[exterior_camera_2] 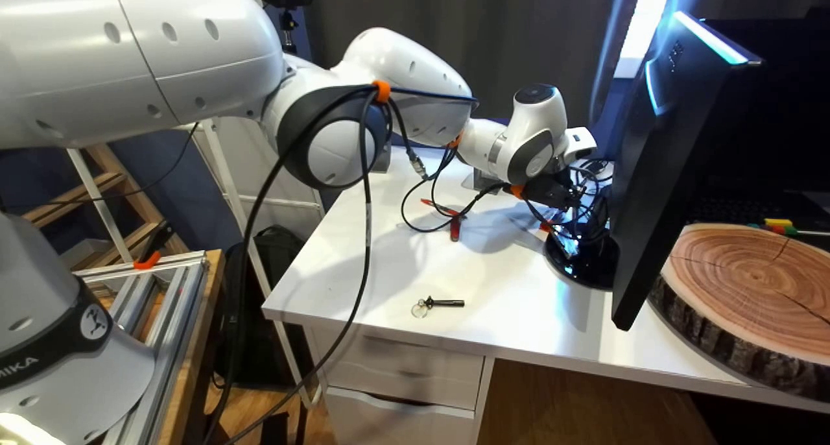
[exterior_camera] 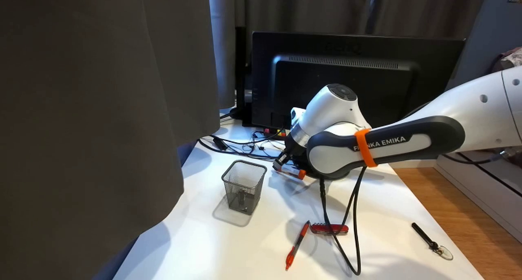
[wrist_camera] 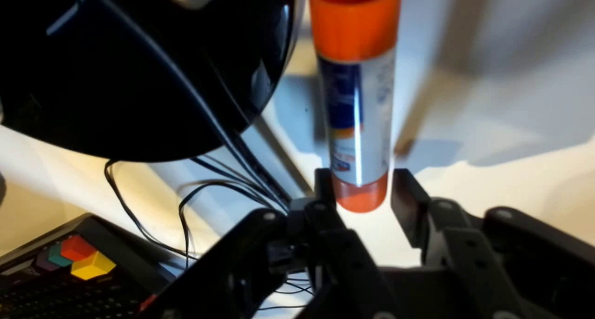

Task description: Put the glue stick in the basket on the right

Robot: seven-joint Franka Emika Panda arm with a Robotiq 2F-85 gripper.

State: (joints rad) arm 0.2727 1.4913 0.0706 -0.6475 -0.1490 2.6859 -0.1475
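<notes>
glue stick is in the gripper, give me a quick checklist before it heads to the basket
1. Glue stick held in the gripper: ok.
2. Glue stick above the basket: not ok, it is off to one side.
3. Basket upright: ok.
4. Basket opening uncovered: ok.
5. What the dark item inside the basket is: cannot tell.
6. Hanging cable clear of the red pocketknife: cannot tell.

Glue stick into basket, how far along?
Done: the pick, by the look of it; the gripper is shut on one end of the glue stick.
In hand: likely the carry; in an exterior view it's apart from the basket, right of it in the picture.
Left: move it over the basket, lower it in, let go.
</notes>
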